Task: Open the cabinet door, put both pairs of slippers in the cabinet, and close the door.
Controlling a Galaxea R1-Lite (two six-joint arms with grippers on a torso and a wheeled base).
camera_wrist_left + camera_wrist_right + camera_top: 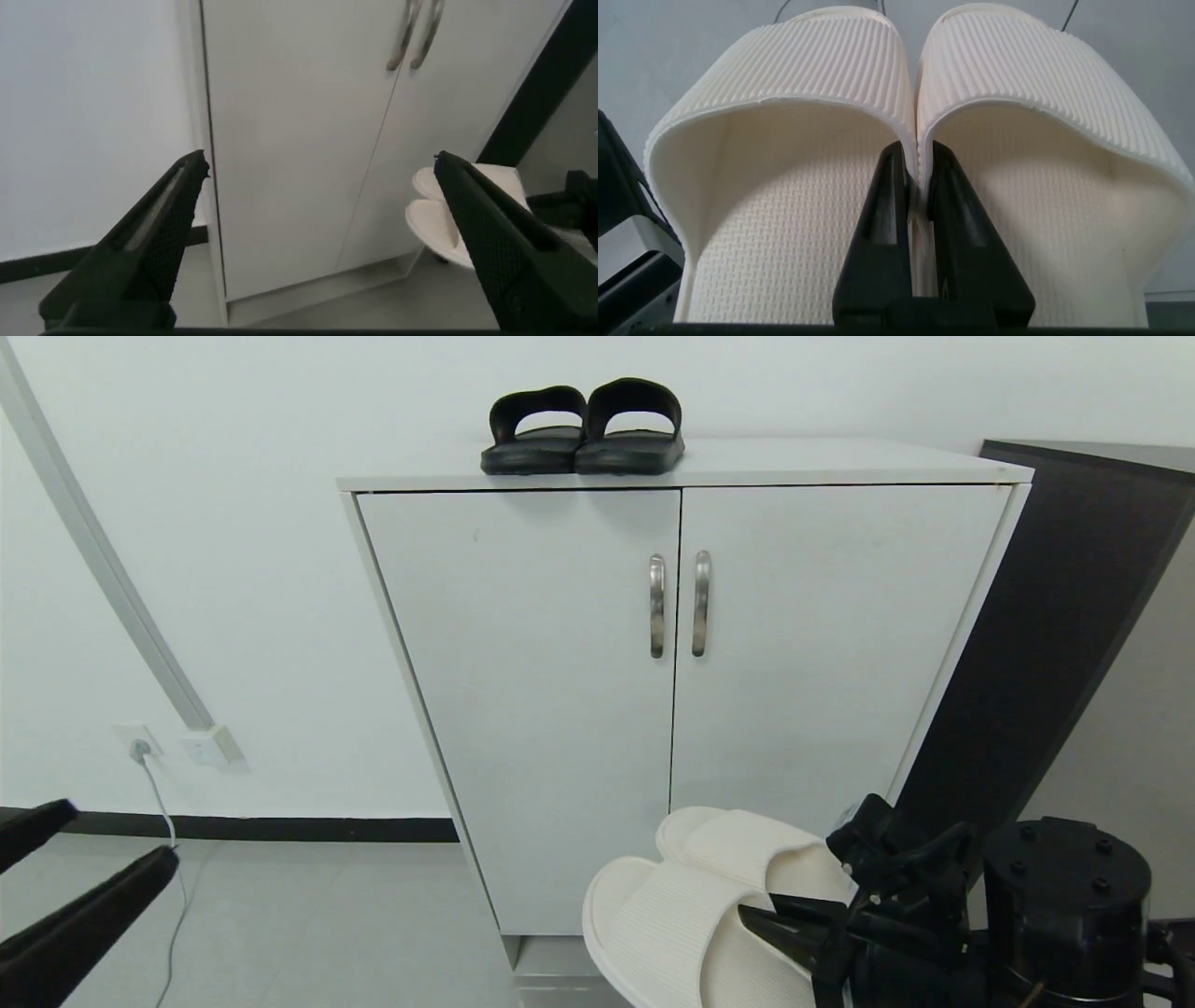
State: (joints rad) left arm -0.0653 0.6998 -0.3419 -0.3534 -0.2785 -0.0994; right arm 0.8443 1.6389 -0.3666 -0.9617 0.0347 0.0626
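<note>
White slippers (691, 905) held before the shut cabinet (523, 709).
Right fingers (882, 224) clamp the pair's adjoining straps together; left fingers (159, 233) stand apart, low at the cabinet's left; black slippers (583, 429) sit on top.

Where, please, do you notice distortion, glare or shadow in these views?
Head view: the wide lens makes the cabinet narrow downward; its handles carry bright glints. Right wrist view: the white slippers are evenly lit, darker under their straps. Left wrist view: the cabinet stands tilted.
</note>
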